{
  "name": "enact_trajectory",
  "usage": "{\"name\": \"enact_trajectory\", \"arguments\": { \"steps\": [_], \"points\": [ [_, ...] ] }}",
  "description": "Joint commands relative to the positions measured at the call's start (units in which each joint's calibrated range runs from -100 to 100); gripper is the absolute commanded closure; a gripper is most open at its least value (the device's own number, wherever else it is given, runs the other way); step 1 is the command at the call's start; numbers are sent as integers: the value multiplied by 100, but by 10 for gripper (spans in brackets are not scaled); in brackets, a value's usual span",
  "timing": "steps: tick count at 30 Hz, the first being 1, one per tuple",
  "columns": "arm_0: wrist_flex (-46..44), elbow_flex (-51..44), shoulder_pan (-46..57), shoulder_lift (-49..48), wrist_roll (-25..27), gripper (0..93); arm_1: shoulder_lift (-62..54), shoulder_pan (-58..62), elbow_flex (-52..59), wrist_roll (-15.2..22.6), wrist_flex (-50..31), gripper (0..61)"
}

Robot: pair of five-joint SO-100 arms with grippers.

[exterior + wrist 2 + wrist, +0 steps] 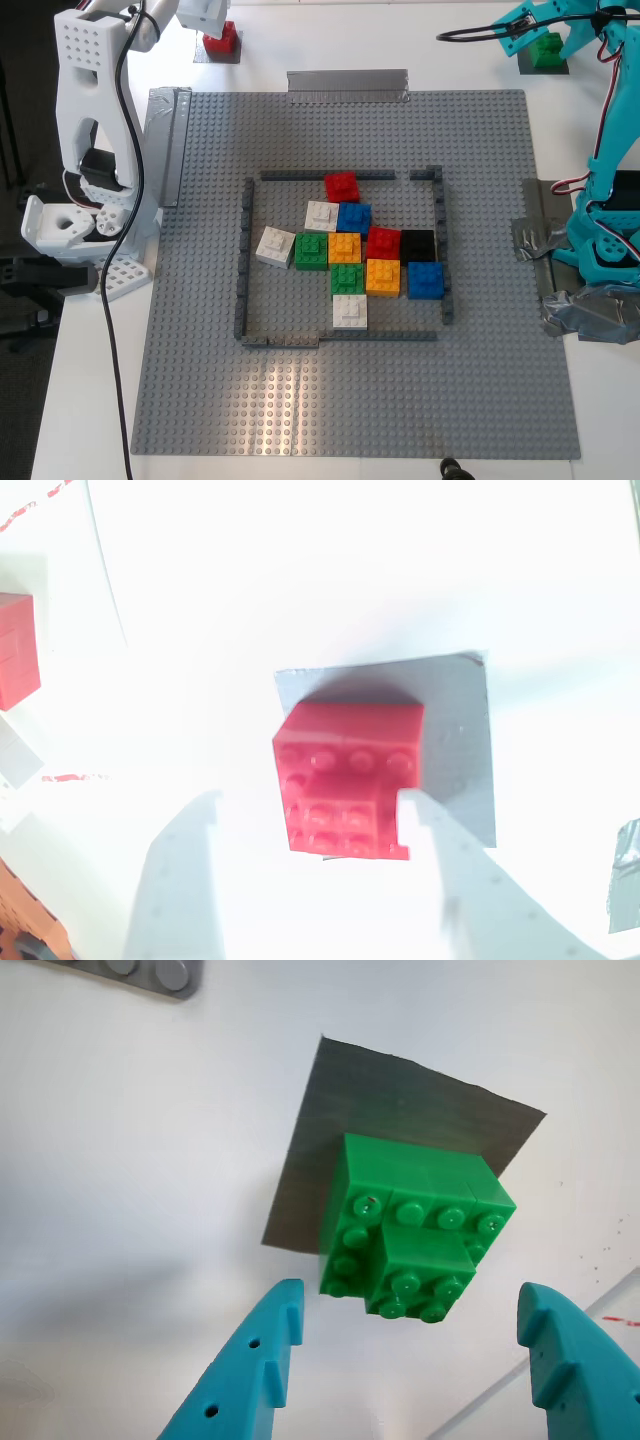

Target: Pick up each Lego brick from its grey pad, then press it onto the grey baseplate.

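Observation:
The green brick (415, 1230) stands on its dark grey pad (400, 1100), and looks like a small 2x2 on a larger green block. My first gripper (410, 1345) is open, with a teal finger on either side just short of the brick. In the exterior view the brick (545, 50) and gripper (535, 25) are at the far right. The red brick (345, 775) stands on its silvery pad (460, 730). My second gripper (310, 850) is open and straddles it, at the exterior view's far left (205, 15). The grey baseplate (350, 400) with its dark frame (245, 250) lies in the middle.
Several coloured bricks (350, 250) are pressed on inside the frame. Grey duct tape (347, 85) holds the plate's far edge, and more tape (560, 300) holds the teal arm's base. A black cable (118, 300) hangs by the white arm. Another red block (15, 650) shows at the second wrist view's edge.

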Motion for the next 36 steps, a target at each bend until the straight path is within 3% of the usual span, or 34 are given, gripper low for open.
{"name": "enact_trajectory", "arguments": {
  "steps": [1,19,28,36],
  "points": [
    [-8,-257,-48,-79,-15,694,-85,-91,-527,-59,-57,403],
    [57,-474,-178,-71,-59,695,138,-69,-635,93,65,429],
    [57,-474,-128,-2,-54,731,147,-76,-644,108,285,568],
    [57,-474,-106,-19,-64,769,87,-142,-689,83,512,610]
  ]
}}
